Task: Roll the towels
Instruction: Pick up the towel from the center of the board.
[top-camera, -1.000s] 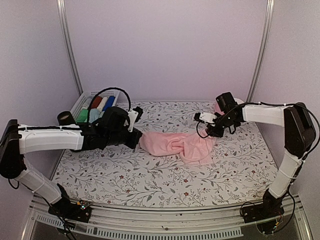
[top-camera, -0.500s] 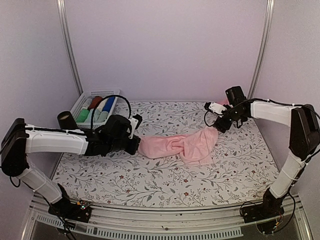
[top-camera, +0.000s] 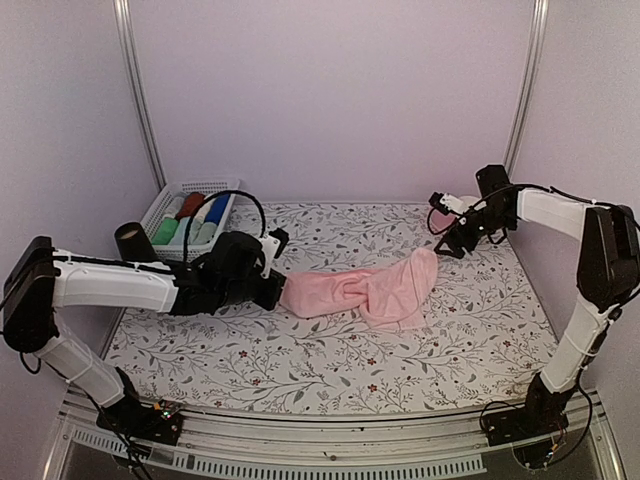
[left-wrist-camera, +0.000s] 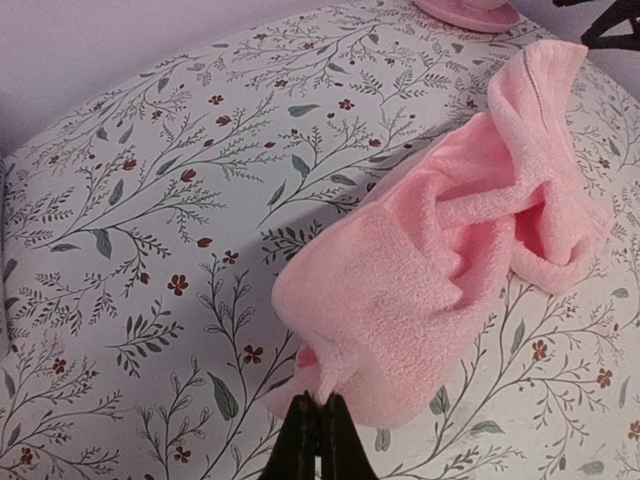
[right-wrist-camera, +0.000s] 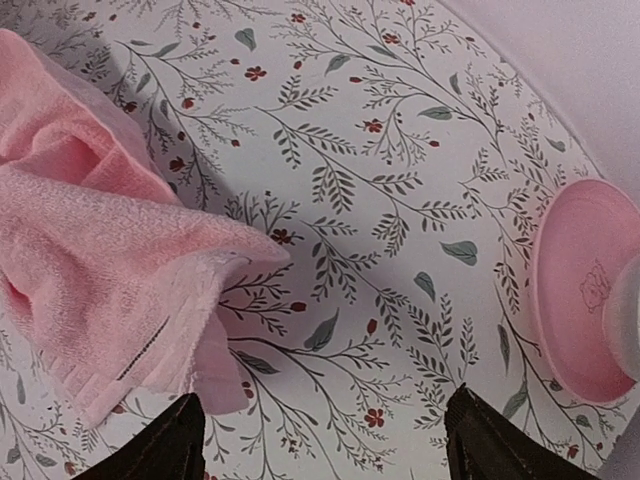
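Observation:
The pale pink towel (top-camera: 365, 290) lies crumpled and stretched across the middle of the floral table. It also shows in the left wrist view (left-wrist-camera: 440, 260) and the right wrist view (right-wrist-camera: 90, 250). My left gripper (top-camera: 277, 290) is shut on the towel's left corner, seen pinched between its black fingertips (left-wrist-camera: 320, 425). My right gripper (top-camera: 458, 240) is open and empty, above the table just right of the towel's right end, with its fingers (right-wrist-camera: 170, 445) wide apart. The mint green towel (top-camera: 166, 231) sits rolled in the basket.
A white basket (top-camera: 165, 199) at the back left holds several rolled cloths, dark red, white and blue among them. A pink saucer (right-wrist-camera: 585, 290) stands at the back right near my right gripper. A dark cylinder (top-camera: 129, 238) stands by the basket.
My right gripper has let go of the towel's right end and drawn back to the right and away. My left gripper stays shut on the left corner and has hardly moved.

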